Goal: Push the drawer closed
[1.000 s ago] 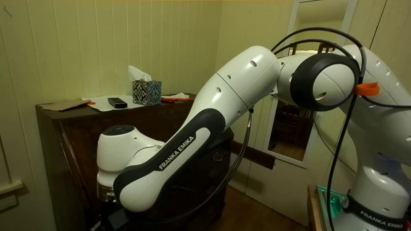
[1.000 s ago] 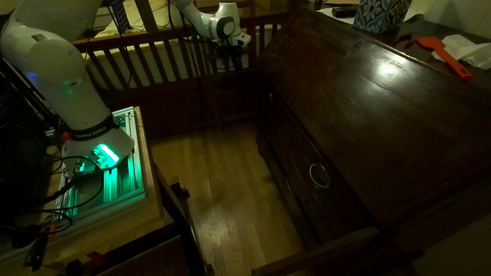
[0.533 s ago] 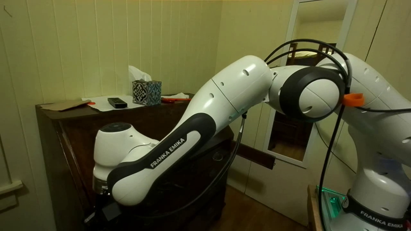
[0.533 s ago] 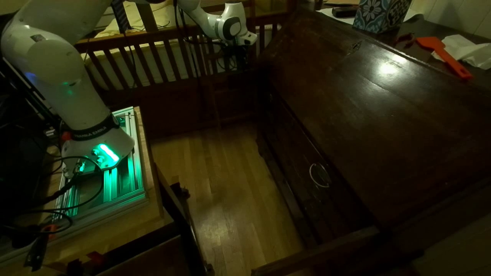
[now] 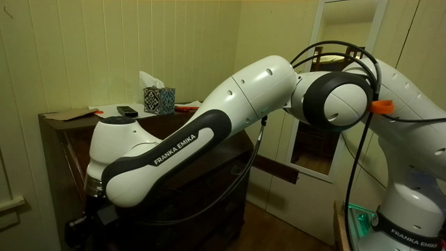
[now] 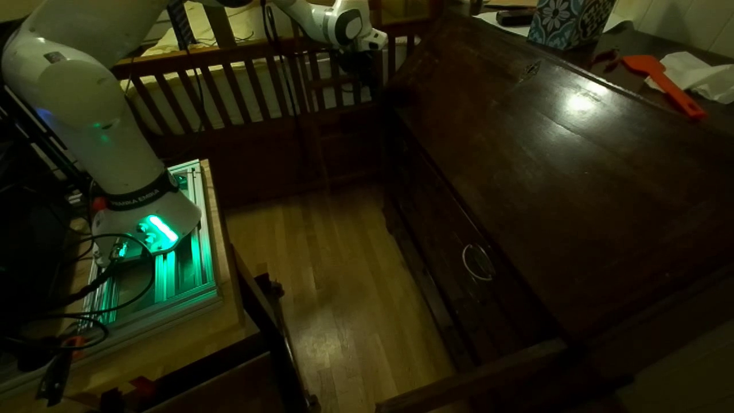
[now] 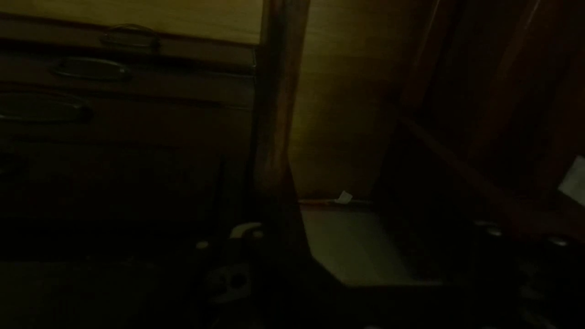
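A dark wooden desk cabinet (image 6: 579, 178) with a sloping front has several drawers below it. One drawer front (image 6: 441, 221) carries a ring handle (image 6: 477, 262). The wrist view is very dark; stacked drawer fronts (image 7: 183, 121) with metal handles (image 7: 91, 69) lie to its left. How far any drawer stands out, I cannot tell. My gripper (image 7: 370, 237) is open, its fingers far apart with nothing held between them. In both exterior views the gripper (image 6: 367, 74) points down near the cabinet's front, at its end; its fingertips blur into the shadow.
A tissue box (image 5: 159, 100), a remote (image 5: 127, 111) and an orange scraper (image 6: 665, 89) lie on the cabinet's top. A board (image 5: 275, 169) juts out from its front. A slatted wooden bed frame (image 6: 252, 97) stands behind the gripper. In the wrist view rises a wooden post (image 7: 279, 91).
The hand has risen and moved left in an exterior view, coming away from where it hung lower by the drawers. Nothing on the cabinet has visibly moved.
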{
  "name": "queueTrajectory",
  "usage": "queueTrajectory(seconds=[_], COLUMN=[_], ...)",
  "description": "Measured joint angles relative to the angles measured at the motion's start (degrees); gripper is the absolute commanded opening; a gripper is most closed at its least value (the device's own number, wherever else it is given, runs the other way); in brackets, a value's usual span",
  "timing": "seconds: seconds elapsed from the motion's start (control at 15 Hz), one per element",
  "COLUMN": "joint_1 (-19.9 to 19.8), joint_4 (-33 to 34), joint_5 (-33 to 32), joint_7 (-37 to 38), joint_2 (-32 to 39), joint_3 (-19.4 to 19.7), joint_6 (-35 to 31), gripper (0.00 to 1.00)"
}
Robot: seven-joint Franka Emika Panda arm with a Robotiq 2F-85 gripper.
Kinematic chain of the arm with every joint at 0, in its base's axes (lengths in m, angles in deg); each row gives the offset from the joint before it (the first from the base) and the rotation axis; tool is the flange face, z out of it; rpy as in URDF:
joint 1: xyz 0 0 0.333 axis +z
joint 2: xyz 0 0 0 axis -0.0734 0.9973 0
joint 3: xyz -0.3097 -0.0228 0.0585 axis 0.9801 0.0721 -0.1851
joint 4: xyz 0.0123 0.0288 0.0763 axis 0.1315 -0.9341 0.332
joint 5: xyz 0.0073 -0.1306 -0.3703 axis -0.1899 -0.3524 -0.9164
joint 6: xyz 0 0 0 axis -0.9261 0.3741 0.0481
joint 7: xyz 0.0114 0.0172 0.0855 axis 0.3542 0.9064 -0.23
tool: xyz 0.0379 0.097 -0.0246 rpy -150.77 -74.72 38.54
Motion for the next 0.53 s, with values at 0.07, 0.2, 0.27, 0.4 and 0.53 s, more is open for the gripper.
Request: queueTrajectory(seconds=[0.07,0.2,0.27,0.4,0.53], joint_1=[0.0,0.3,0.7,1.5,2.6], joint_4=[-0.1,-0.5,-0.8,-2.2,-4.3], joint_5=[0.3,0.9,1.1,1.4,1.4], joint_7=[0.0,0.5,1.2,3.2,6.4], joint_2=[0.0,-0.1,-0.1,-0.4,-1.0], joint_3=[-1.1,-3.1,-3.8,-5.1,-5.6], joint_6=[0.6,1.9,2.4,2.5,2.4], gripper=[1.00,1.00,1.00,1.00,1.00])
